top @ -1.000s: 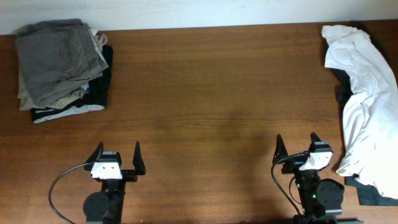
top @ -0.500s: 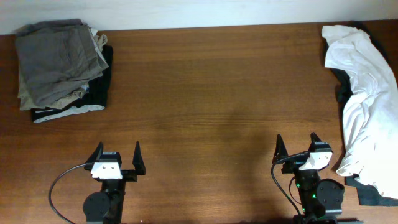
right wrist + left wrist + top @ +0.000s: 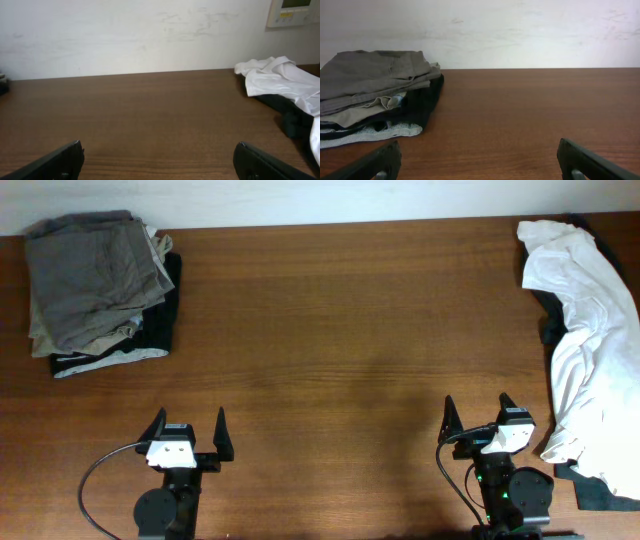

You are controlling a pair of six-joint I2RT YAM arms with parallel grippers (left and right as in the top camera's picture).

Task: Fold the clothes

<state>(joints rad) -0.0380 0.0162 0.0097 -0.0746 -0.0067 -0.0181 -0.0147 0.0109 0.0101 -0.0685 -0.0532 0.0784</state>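
A folded stack of clothes [image 3: 95, 280] lies at the table's far left corner, grey-olive shorts on top of beige and black-and-white pieces; it also shows in the left wrist view [image 3: 372, 85]. A crumpled white shirt [image 3: 585, 330] lies over a dark garment [image 3: 600, 490] along the right edge, also in the right wrist view [image 3: 280, 80]. My left gripper [image 3: 187, 428] is open and empty near the front edge; in the left wrist view [image 3: 480, 157] nothing lies between its fingers. My right gripper [image 3: 481, 414] is open and empty, left of the shirt's lower end; the right wrist view [image 3: 160, 157] shows the same.
The brown wooden table [image 3: 340, 330] stretches between the two clothes piles. A white wall [image 3: 130, 35] runs behind its far edge, with a pale wall panel [image 3: 295, 11] at the upper right.
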